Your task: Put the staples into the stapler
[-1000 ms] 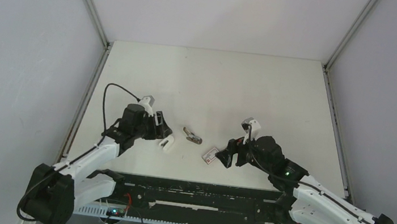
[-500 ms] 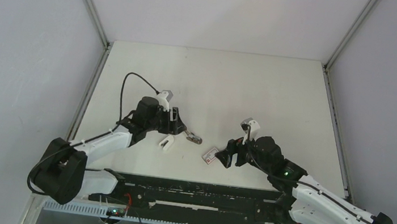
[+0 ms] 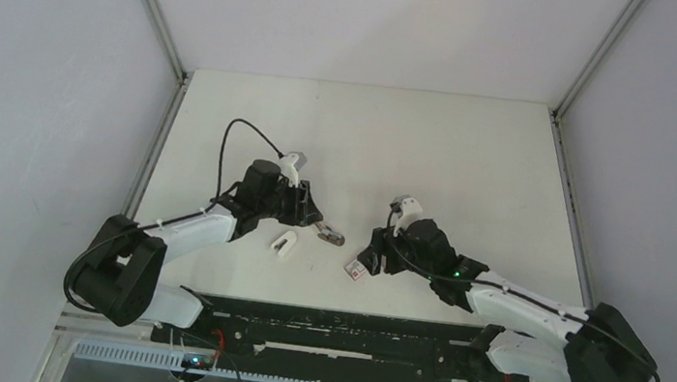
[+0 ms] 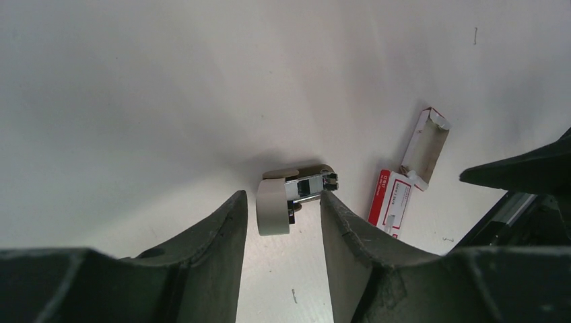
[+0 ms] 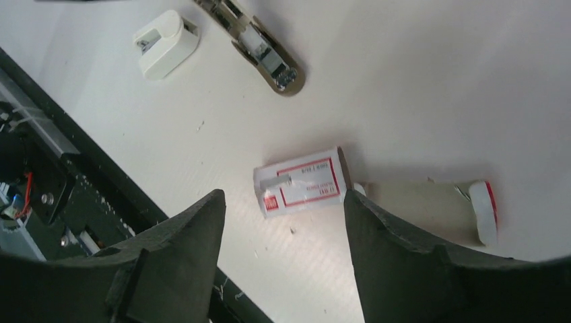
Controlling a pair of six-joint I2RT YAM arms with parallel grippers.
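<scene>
The far half of the table [image 3: 372,127] is free to pass. Near the arms the room is narrow: the stapler [image 3: 329,236], a small white piece [image 3: 283,243] and the red-and-white box [image 3: 356,269] lie close together by the tips of the left gripper [image 4: 281,202] and the right gripper [image 5: 283,198].

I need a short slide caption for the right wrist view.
The open right end effector frames the red-and-white staple box; the stapler lies beyond.

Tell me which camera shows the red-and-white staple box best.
Right wrist: the staple box lies near centre, printed label up, with the tan tray beside it. Left wrist catches it obliquely at the side; top external shows only a small speck.
</scene>
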